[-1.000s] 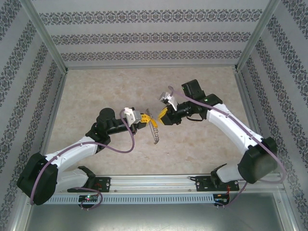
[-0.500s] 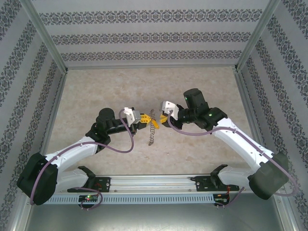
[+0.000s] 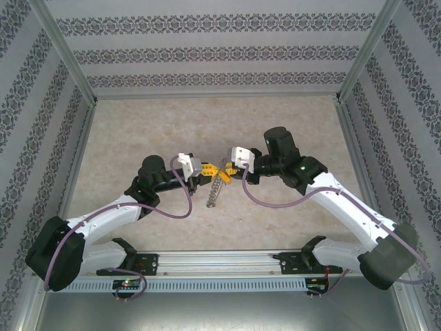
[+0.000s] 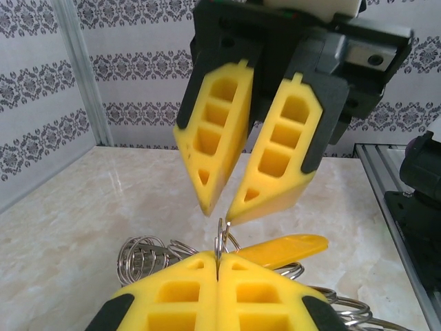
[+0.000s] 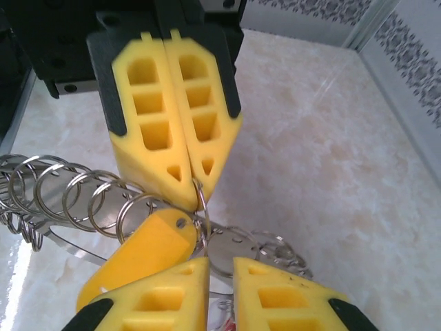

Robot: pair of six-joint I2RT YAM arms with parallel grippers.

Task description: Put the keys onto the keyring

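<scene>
Above the middle of the table (image 3: 138,131), your left gripper (image 4: 218,261) is pinched closed on a thin loop of the keyring (image 5: 72,200), whose links hang below it. Your right gripper (image 5: 220,269) faces it tip to tip, jaws narrowly parted, just beside the yellow key (image 5: 141,249).

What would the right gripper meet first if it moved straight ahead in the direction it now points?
Most likely the keyring, whose thin loop is pinched in the left gripper just ahead of the right gripper. The left gripper's yellow fingertips sit right behind that loop. Exact depth is unclear.
</scene>
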